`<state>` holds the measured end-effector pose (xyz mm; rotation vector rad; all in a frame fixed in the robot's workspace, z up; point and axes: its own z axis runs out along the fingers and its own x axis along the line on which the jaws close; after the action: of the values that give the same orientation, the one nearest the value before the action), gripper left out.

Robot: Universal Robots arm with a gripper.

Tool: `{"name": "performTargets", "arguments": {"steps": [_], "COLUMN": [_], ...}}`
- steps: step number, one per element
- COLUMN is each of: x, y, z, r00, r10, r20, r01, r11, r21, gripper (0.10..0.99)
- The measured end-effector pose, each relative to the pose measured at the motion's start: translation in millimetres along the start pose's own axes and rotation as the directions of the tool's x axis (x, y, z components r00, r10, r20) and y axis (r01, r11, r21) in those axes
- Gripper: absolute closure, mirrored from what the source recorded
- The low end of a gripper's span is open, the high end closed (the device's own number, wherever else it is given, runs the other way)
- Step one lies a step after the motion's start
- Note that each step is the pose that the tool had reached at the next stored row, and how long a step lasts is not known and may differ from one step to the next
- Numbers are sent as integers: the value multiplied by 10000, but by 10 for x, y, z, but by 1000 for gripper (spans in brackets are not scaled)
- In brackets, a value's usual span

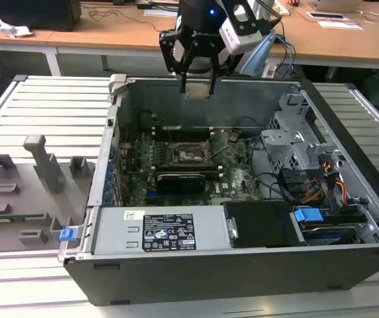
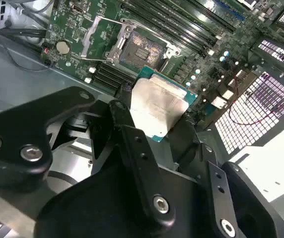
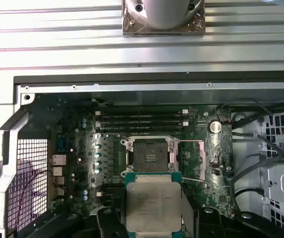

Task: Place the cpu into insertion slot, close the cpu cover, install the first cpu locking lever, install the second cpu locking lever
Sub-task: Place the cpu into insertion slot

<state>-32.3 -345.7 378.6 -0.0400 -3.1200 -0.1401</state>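
Observation:
My gripper [image 1: 198,88] hangs above the inside of the open computer case, shut on the cpu [image 1: 197,93], a small silver-topped square chip. In both wrist views the cpu [image 2: 157,106] [image 3: 153,206] sits flat between the black fingers [image 2: 127,134], well above the motherboard. The insertion slot [image 1: 191,154] [image 2: 142,49] [image 3: 149,156] lies bare and dark below it, with nothing in it. The cpu cover [image 2: 100,37] [image 3: 194,161] is swung open beside the slot.
A long black expansion card [image 1: 186,179] lies just in front of the slot, and memory slots [image 3: 142,121] run along its other side. A metal drive cage [image 1: 295,142] and cables fill the exterior view's right. A grey fixture tray [image 1: 24,192] stands outside the case.

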Motion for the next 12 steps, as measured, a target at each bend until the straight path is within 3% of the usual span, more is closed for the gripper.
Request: {"name": "performTargets", "arguments": {"steps": [12], "x": [0], "y": [0], "z": [0], "r00": [9992], "r10": [398], "r20": [36], "r01": [-398], "r11": [9992], "r21": [-8], "gripper": [549]}}
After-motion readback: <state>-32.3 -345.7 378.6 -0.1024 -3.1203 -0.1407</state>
